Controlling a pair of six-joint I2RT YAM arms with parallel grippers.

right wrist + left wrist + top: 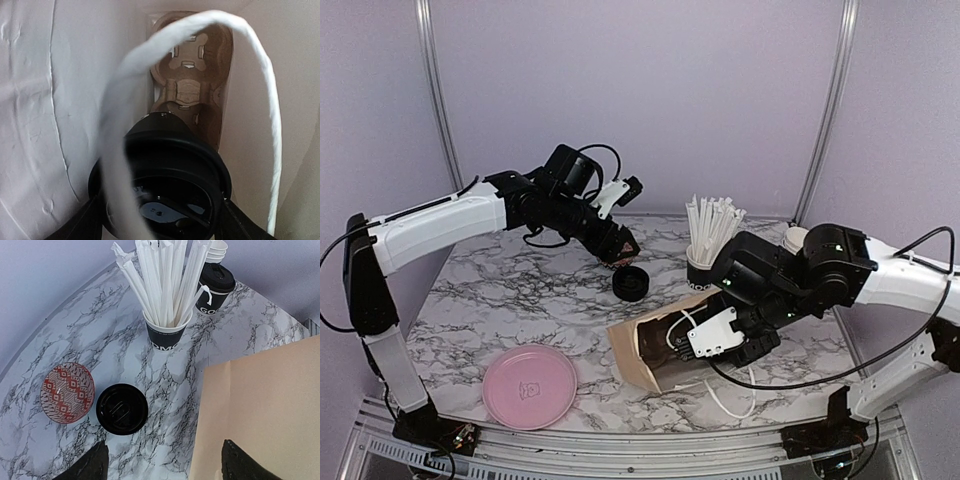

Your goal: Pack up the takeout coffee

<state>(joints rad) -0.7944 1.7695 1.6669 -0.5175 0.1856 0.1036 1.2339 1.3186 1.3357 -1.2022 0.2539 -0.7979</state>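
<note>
A: Status on packing the coffee?

B: Partway, by my reading. One capped cup is inside the paper bag. The bag stands upright at 5 o'clock on the table in the overhead view, with its mouth facing up. The pulp carrier sits deeper in the bag, at 12 o'clock from that cup. Whether the cup's base is seated in a carrier hole, I cannot tell.

A: What is left?

B: Two more lidded cups stand outside the bag. The near cup stands in the open on the table, with a patterned bowl just beside it at 9 o'clock. The far cup stands at 1 o'clock from the straw cup, close to it. Both look to need bagging.

A: Right gripper?

B: The right gripper reaches into the bag mouth. Its fingers are spread wide and pressed against both sides of the capped cup's lid, so I judge the cup clasped and not let go. The bag's white cord handle loops across the view in front of it.

A: Left gripper?

B: The left gripper hangs over the table with its jaws apart and nothing between them. It touches nothing. The near cup is at 11 o'clock from it in the wrist view, and the bag's edge is at 3 o'clock.
</note>
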